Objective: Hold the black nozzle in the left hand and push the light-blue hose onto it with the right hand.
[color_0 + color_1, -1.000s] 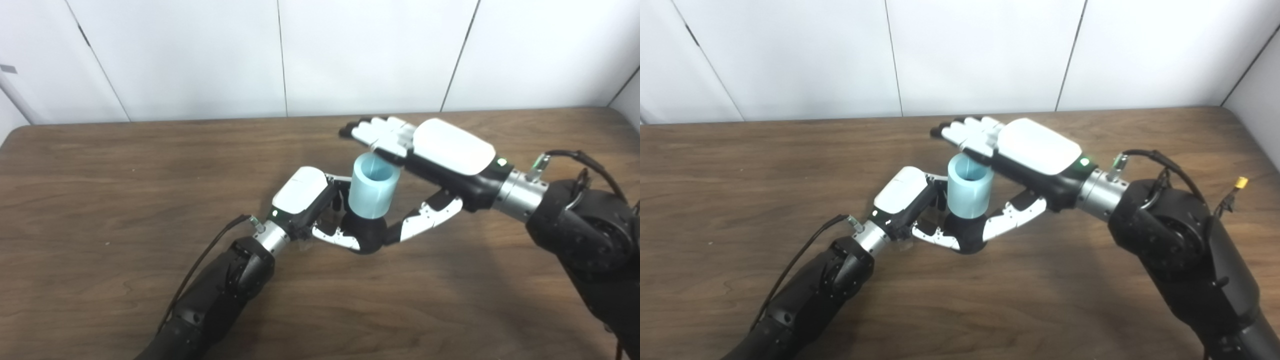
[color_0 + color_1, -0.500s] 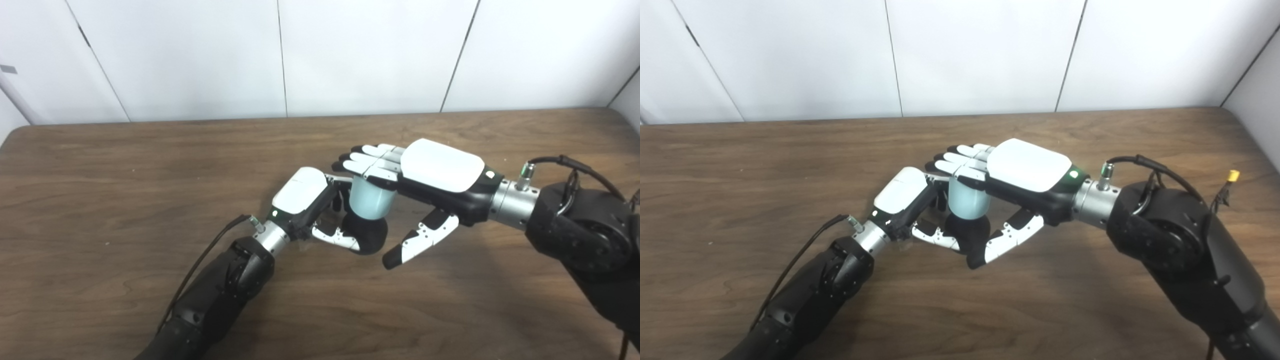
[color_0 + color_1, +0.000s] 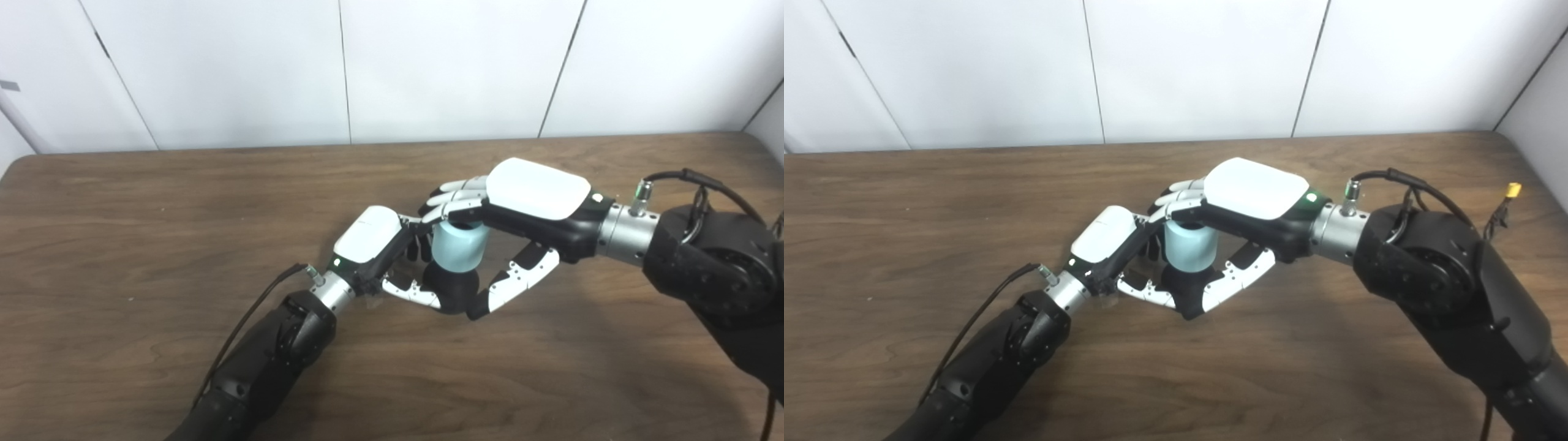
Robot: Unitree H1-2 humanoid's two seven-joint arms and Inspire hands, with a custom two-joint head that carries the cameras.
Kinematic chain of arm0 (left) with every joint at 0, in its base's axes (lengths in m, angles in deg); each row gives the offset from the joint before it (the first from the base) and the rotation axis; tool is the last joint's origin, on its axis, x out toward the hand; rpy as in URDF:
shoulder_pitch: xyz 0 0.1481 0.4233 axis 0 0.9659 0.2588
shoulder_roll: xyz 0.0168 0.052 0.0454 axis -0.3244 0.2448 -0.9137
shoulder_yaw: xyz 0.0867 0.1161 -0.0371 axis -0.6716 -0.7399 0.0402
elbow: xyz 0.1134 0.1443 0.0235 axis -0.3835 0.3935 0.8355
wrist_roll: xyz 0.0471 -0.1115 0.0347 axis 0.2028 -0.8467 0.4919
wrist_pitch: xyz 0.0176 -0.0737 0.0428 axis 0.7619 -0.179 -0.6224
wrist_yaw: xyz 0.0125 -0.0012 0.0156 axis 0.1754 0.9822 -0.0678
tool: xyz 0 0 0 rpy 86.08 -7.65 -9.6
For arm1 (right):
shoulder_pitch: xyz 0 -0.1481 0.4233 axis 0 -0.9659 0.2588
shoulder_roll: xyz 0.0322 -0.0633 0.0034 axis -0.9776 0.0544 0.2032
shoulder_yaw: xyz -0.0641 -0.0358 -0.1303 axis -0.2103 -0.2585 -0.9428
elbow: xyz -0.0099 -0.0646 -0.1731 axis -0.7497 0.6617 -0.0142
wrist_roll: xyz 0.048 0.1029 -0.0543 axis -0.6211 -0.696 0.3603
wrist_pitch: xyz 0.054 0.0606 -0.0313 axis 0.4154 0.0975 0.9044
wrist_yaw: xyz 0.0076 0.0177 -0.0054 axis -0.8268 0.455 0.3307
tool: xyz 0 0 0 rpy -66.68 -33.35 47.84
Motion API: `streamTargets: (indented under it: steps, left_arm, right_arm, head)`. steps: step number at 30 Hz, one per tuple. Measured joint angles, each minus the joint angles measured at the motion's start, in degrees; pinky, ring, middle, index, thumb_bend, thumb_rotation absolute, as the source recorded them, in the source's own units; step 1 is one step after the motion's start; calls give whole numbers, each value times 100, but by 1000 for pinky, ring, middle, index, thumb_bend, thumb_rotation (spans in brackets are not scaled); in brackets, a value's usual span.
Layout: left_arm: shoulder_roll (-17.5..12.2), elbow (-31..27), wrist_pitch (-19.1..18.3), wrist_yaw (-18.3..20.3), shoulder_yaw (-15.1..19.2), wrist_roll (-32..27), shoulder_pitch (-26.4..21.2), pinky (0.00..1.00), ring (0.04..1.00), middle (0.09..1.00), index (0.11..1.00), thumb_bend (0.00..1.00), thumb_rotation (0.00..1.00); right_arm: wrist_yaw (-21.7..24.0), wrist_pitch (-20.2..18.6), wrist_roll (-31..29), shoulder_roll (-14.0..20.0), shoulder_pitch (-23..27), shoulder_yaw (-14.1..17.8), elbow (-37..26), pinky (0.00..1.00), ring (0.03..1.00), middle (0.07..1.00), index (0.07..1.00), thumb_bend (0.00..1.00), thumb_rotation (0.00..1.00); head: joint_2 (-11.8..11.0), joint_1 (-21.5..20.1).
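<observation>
The black nozzle (image 3: 450,289) stands on the table, and my left hand (image 3: 373,242) is shut on it from the left, with fingers around its base. The light-blue hose (image 3: 459,250), a short wide tube, sits upright on top of the nozzle. My right hand (image 3: 530,195) lies over the hose from the right. Its fingers (image 3: 453,199) curl down over the hose's far rim and its thumb (image 3: 514,280) reaches down the near side to the nozzle. The same scene shows in the right eye view, with the hose (image 3: 1191,248) under the right hand (image 3: 1252,190).
The brown wooden table (image 3: 122,202) runs to a white panelled wall at the back. A cable with a yellow connector (image 3: 1511,190) hangs off the right forearm. Both forearms lie low over the table's front half.
The right hand came down from above the hose, pressed flat on its top, then lifted slightly. Its fingers have curled over the rim and its thumb swung in. The hose sits about as high on the nozzle as before.
</observation>
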Motion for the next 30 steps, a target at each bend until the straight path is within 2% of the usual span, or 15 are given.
streamTargets:
  steps: [12,20,30]
  left_arm:
    - [-10,-32,-3,59,12,-9,19,288,353,420,513,519,0]
    - [-13,-80,-18,69,41,1,52,283,352,425,514,519,0]
    - [-38,-112,-32,64,56,35,79,300,366,431,511,521,0]
  right_arm:
    - [-141,95,337,-57,-26,-184,16,823,908,882,844,837,898]
    - [-221,187,764,-30,-262,-276,25,879,972,957,923,827,843]
    - [-375,294,1088,-12,-564,-188,-72,908,1000,990,980,812,850]
  head:
    - [44,17]
    - [70,62]
    - [88,44]
